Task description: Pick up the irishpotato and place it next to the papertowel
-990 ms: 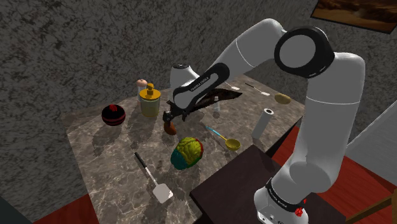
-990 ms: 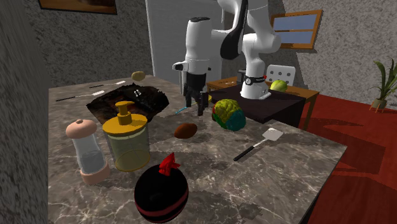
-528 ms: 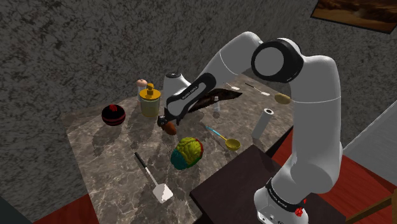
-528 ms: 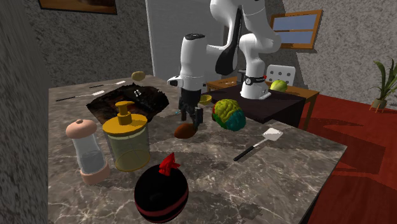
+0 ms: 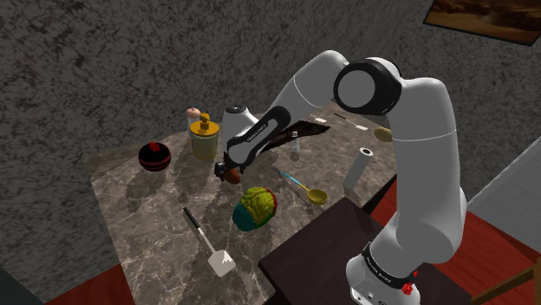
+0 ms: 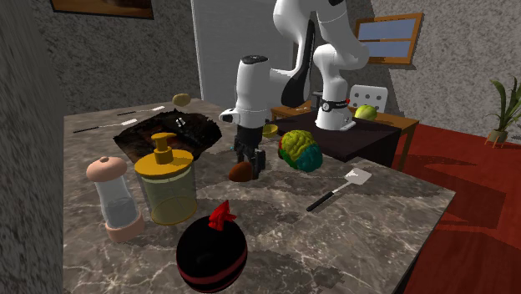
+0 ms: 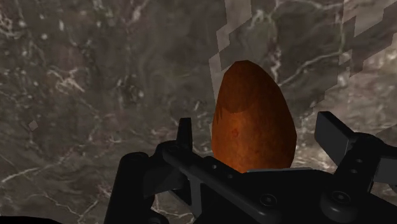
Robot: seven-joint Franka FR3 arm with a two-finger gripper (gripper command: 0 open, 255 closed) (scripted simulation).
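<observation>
Down on your veined marble table [image 5: 156,217], you've got the smooth, egg-shaped brown potato [image 7: 254,118] sitting between the black gripper [image 7: 259,132] fingers, spread apart, neither touching it.

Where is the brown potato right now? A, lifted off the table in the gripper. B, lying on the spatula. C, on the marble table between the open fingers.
C: the potato rests on the table, the gripper open around it with gaps either side.
</observation>
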